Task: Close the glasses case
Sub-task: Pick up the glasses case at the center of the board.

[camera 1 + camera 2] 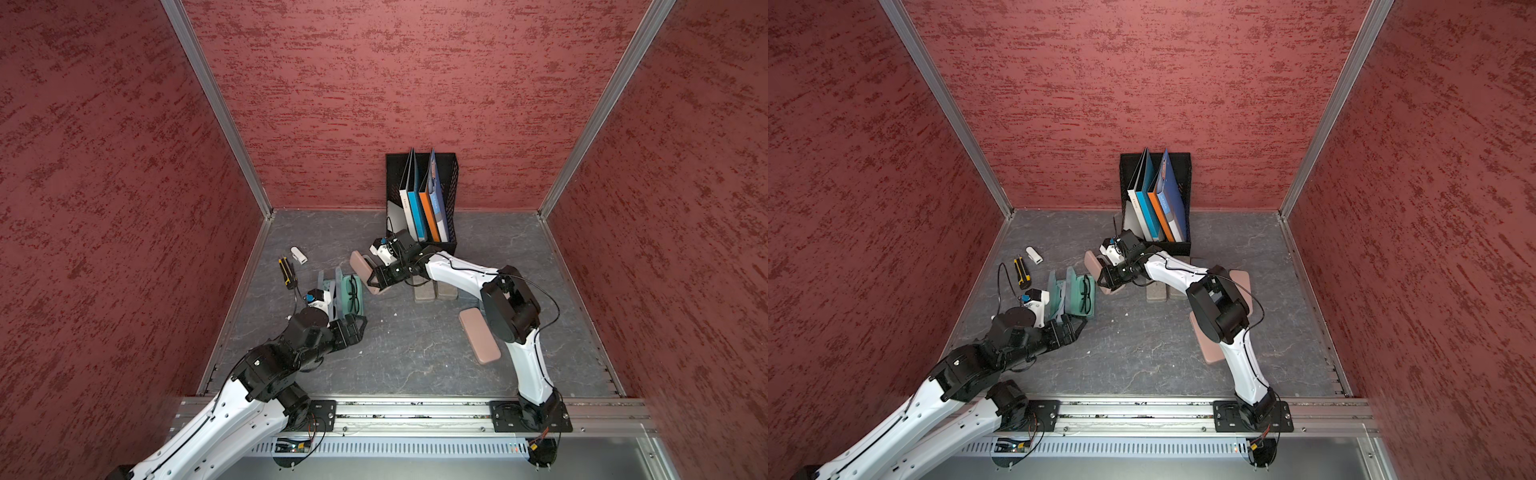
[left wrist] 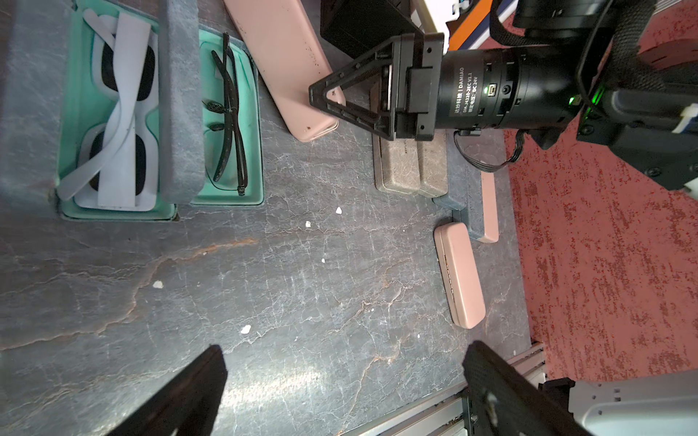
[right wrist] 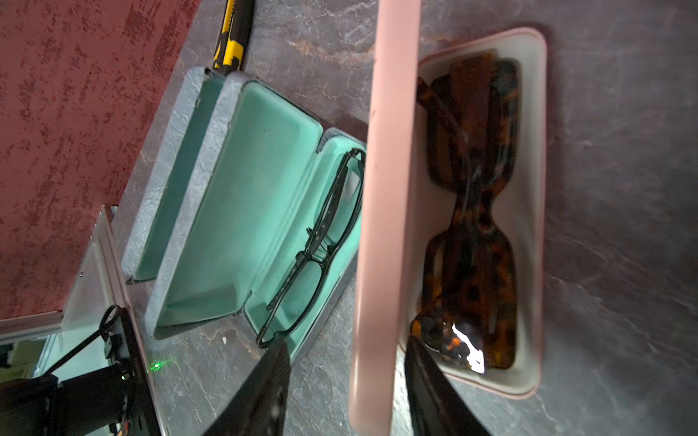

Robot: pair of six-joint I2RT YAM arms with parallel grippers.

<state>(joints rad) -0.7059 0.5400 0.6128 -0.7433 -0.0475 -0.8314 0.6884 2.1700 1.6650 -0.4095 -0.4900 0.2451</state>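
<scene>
The pink hard-shell glasses case [image 3: 538, 151] lies open directly under my right gripper [image 3: 345, 341]. Its lid [image 3: 389, 188] stands upright between the two fingers, and the brown tortoiseshell glasses [image 3: 472, 234] rest in the base. The jaws stand at middle width. The finger on the base side [image 3: 426, 377] looks to be against the lid, while the outer finger [image 3: 272, 385] has a clear gap to it, so I judge that nothing is gripped. My left gripper [image 2: 347, 362] is spread wide over bare table, well apart from the case.

What worries me: if I push the lid down now, the base-side finger can be trapped under it or press on the glasses. The dark grey marbled tabletop [image 1: 415, 357] looks smooth, so a sideways push may slide the case. It would go into the open grey case with mint lining [image 3: 241, 211], just beside the outer finger, and disturb the thin black glasses [image 3: 317, 241] there. The room is tight: red textured walls [image 1: 415, 83] on three sides, and a black mesh file holder [image 1: 451, 183] close behind the right hand.
</scene>
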